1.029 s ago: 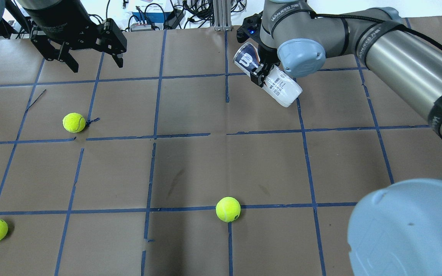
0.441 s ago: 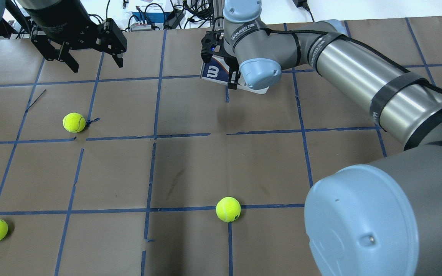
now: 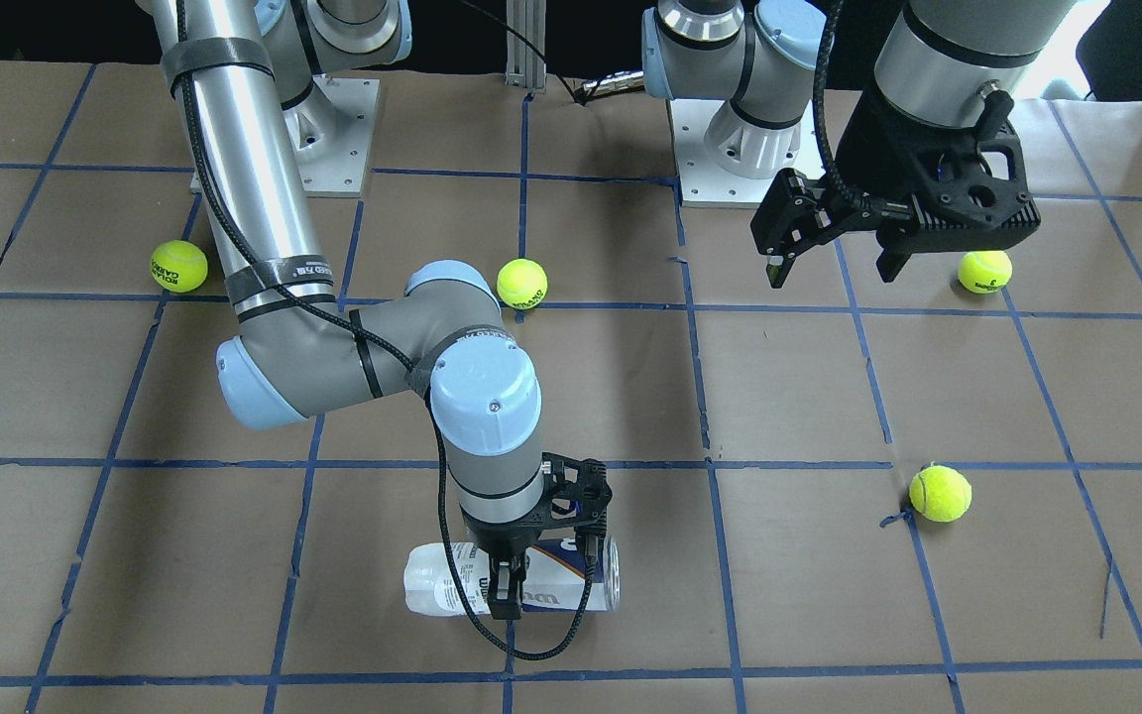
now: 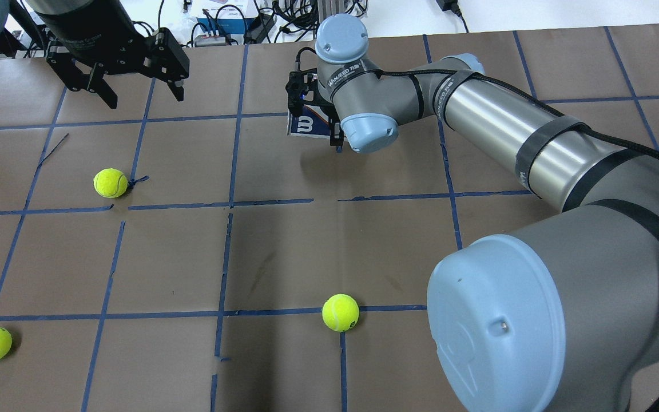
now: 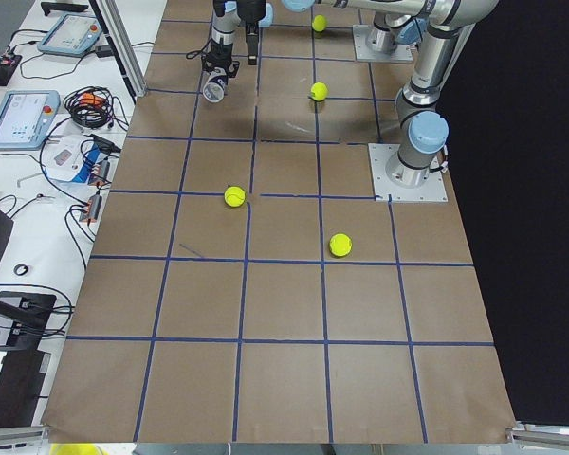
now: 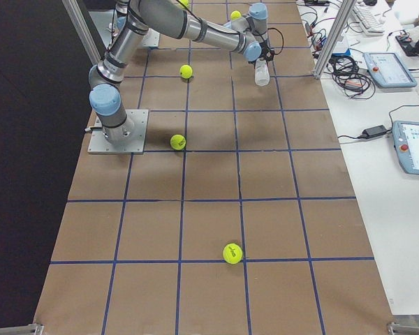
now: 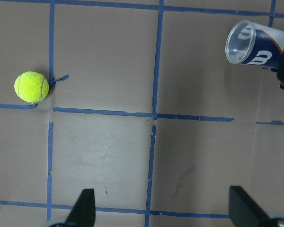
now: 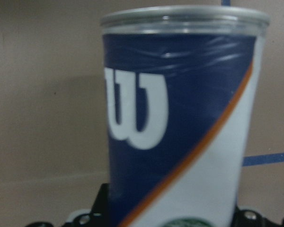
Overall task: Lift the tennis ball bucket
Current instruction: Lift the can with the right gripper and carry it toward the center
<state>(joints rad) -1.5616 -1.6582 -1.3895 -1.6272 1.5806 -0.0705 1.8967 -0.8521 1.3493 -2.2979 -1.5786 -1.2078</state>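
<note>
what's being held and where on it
The right gripper clamps the clear plastic tennis ball tube with navy-and-white label around its middle; the left gripper is open and empty.

Overhead faces 12 o'clock, front faces 6 — sharing the bench (image 4: 135, 257); right wrist camera sits close on the tube (image 8: 180, 118).

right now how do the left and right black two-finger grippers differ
The right gripper is shut on the clear plastic tennis ball tube with the navy-and-white label, which it holds sideways; the left gripper is open and empty. The right gripper is near the middle of the far edge of the brown paper-covered table; the left gripper hovers over the robot's left side. Both are black, two-fingered and point downward.
</note>
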